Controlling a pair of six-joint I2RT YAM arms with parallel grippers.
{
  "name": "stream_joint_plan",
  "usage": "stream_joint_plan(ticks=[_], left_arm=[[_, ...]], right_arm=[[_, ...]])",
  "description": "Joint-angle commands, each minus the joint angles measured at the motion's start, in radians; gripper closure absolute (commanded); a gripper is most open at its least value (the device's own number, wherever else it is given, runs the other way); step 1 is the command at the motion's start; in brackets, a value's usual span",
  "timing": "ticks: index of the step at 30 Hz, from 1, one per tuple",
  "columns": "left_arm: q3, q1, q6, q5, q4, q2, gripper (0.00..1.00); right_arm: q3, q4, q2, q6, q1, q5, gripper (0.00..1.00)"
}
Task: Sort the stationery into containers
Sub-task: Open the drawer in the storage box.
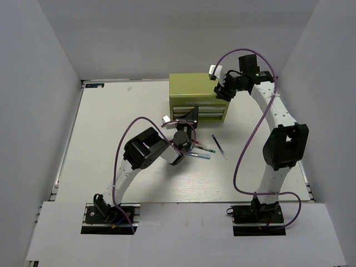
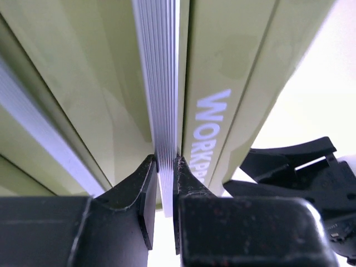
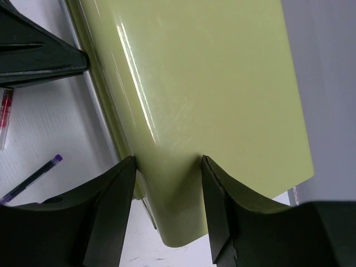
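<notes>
The yellow-green chest (image 1: 194,89) stands at the back of the table, its two drawers (image 1: 199,109) facing me. My left gripper (image 1: 192,115) is shut on a silver handle strip (image 2: 164,83) beside the WORKPRO lettering (image 2: 214,133). My right gripper (image 1: 223,91) is closed on the chest's top (image 3: 211,83) edge near its right front corner. Four pens lie in front of the chest: a dark thin pen (image 1: 219,147), a green one, a red one and a light blue one. In the right wrist view the red pen (image 3: 5,114) and a purple-tipped pen (image 3: 33,177) show at the left edge.
White walls close in the table at the left (image 1: 39,111), back and right. A second handle strip (image 2: 39,139) runs to the left of the held one. My left forearm (image 1: 147,153) lies just left of the pens.
</notes>
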Motion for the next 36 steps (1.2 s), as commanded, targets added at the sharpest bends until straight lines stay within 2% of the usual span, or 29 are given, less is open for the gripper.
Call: stream_joint_plan(ticks=[1,24,36], left_arm=[[-0.072,-0.029,0.049,-0.050,0.093,-0.011,1.00],[-0.144,-0.100,0.058,-0.070,0.103,-0.095,1.00],[-0.260,-0.152,0.058,-0.102,0.084,-0.182,1.00]], right_arm=[[-0.002,-0.009,0.086,0.035,0.006,0.079,0.46],[-0.002,0.053,0.113,0.114,0.020,0.162,0.46],[-0.006,0.069,0.130,0.143,0.021,0.185,0.46]])
